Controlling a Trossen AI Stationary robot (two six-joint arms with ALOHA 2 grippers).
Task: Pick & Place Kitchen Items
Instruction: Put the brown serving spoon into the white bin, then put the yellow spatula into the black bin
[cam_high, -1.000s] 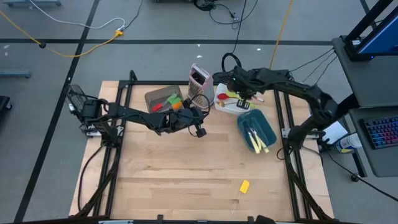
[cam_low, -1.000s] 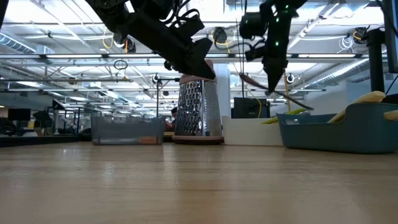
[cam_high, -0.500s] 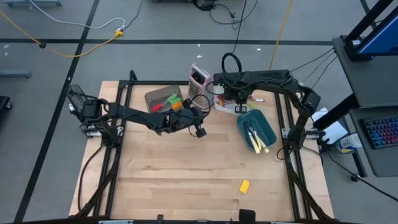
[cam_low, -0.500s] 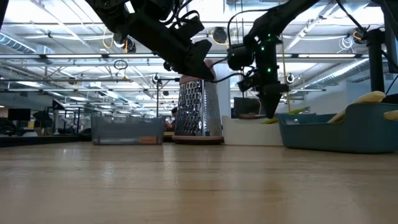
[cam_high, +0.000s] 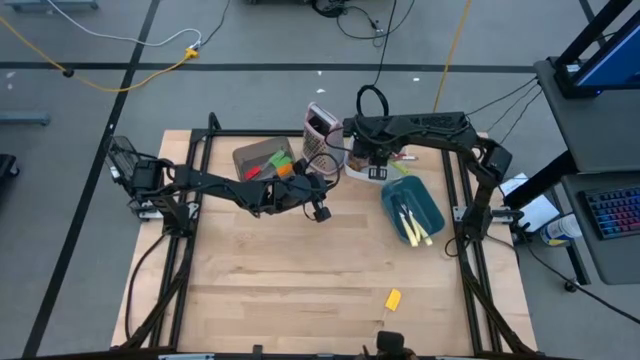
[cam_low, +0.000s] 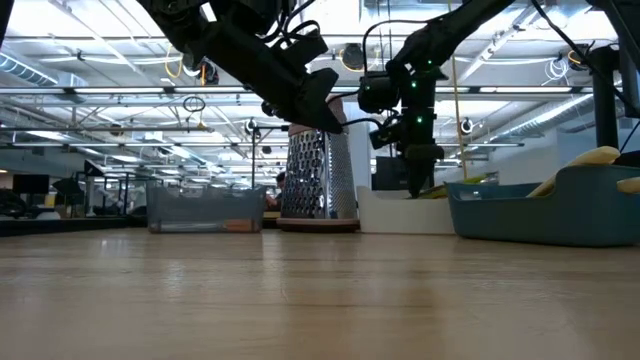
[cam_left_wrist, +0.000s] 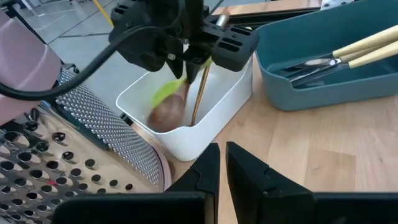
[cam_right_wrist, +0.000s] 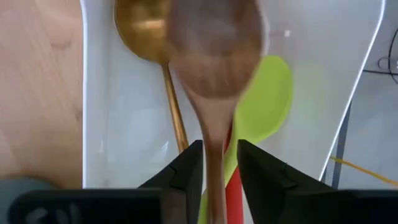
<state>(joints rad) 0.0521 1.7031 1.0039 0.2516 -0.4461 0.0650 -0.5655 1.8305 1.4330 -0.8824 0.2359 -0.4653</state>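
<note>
My right gripper (cam_right_wrist: 219, 163) points down over the white container (cam_left_wrist: 214, 124), open. The wooden spoon (cam_right_wrist: 214, 56) stands between its fingers, bowl down inside the container. A gold spoon (cam_right_wrist: 142, 31), a green spoon (cam_right_wrist: 268, 99) and a red handle (cam_right_wrist: 234, 196) lie in that container. My left gripper (cam_left_wrist: 222, 165) is shut and hangs above the table beside the metal grater (cam_high: 320, 135), touching nothing. A yellow spatula (cam_high: 393, 298) lies flat on the near part of the table. My right gripper has its fingers (cam_right_wrist: 186, 171) on either side of the wooden spoon's handle (cam_right_wrist: 215, 149), coming from above and pointing down. A gap shows beside the handle, so I cannot tell whether either finger touches it. The spoon's bowl (cam_left_wrist: 168, 113) is down in the white container.
A grey container (cam_high: 262, 160) with red, green and orange utensils stands at the far left of the grater. A teal container (cam_high: 412, 210) with cream-handled knives (cam_left_wrist: 364, 50) sits right of the white one. The near half of the table (cam_high: 290, 290) is bare wood except for the yellow spatula.
My right gripper has come down and toward the table's left with the wooden spoon, from higher above the white container to low over it. The spoon, slanted in the air before, now stands with its bowl inside the white container.
</note>
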